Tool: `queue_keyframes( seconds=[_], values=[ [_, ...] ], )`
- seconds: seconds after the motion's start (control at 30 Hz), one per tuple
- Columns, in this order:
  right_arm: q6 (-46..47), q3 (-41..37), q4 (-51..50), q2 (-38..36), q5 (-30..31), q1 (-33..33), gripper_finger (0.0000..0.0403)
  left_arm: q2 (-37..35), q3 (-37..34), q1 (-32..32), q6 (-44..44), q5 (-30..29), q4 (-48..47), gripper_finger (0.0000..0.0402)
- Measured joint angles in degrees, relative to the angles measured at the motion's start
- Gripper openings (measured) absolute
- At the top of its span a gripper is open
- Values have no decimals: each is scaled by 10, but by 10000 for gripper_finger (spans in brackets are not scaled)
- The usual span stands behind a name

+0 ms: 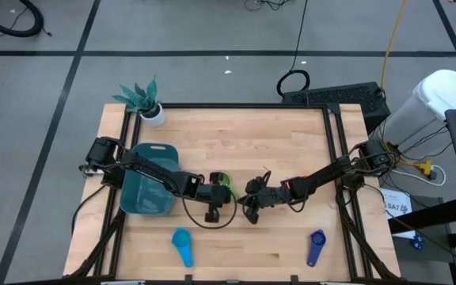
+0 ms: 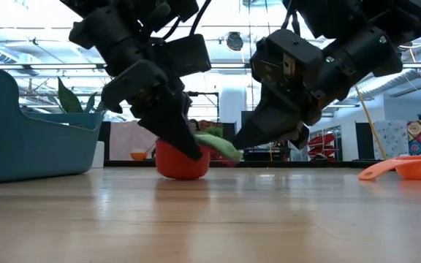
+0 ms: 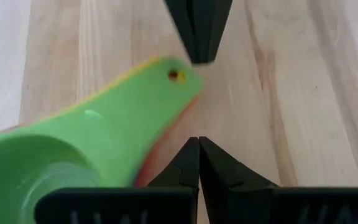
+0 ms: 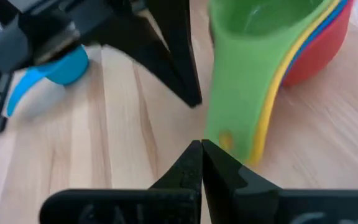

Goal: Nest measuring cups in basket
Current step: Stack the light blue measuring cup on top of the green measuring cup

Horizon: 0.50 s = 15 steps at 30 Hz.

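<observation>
mid-table a nested stack of cups (image 1: 222, 184) (green on top, then yellow, red at bottom) sits just right of the teal basket (image 1: 150, 190), w/ left gripper (image 1: 211, 212) and right gripper (image 1: 251, 212) both closed & empty beside its handles; next: grip stack, lift into basket, then light-blue cup (image 1: 182, 245) and dark-blue cup (image 1: 316, 245).

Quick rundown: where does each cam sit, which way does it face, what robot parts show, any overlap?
High: overhead, facing down; both arms, basket, table.
Low: table height, facing across; both claws flank the nested cups.
Left wrist: on left arm, facing down; own fingers, green cup.
Right wrist: on right arm; own fingers, stack, light blue cup.
Shared: all four views show the green cup.
</observation>
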Motion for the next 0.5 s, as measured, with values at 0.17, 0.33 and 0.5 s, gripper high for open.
queue_keyframes(
  seconds=[0.17, 0.33, 0.5],
  values=[
    [-4, 0, -12, 0, 0, 1, 0, 0, 0, -2, -6, 0, -32, 7],
    [-8, 0, -24, 0, 1, 1, 0, 0, 0, -12, -10, 0, -37, 7],
    [-20, 0, -79, -15, 17, 5, 0, -32, -1, -27, -20, -11, -53, 7]
  ],
)
